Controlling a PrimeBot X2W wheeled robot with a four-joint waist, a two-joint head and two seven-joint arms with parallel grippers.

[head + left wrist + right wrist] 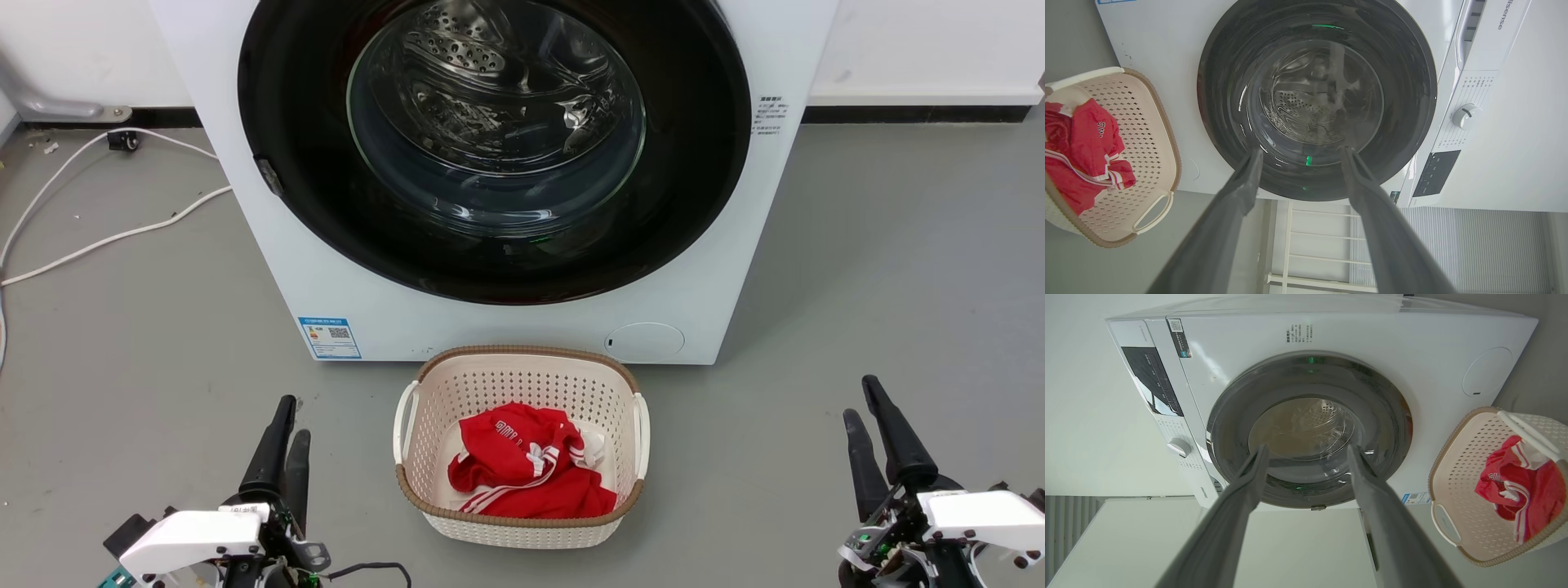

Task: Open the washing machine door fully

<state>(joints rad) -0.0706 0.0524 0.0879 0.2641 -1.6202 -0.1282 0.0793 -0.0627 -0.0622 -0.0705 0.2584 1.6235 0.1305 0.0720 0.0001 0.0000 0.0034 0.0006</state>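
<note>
White washing machine (490,331), glossy black door (294,122), cream perforated basket (531,384), red garment (522,474) with white stripes.

Washing machine door (1316,98) closed, left gripper (1301,152) jaws apart; red garment (1086,143) in basket (1147,134)

Washing machine door (494,147) — top beyond frame edge

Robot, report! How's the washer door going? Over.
Left gripper open, right gripper open, both back from washing machine. Washing machine door shut. Basket with red clothes on floor in front.
</note>
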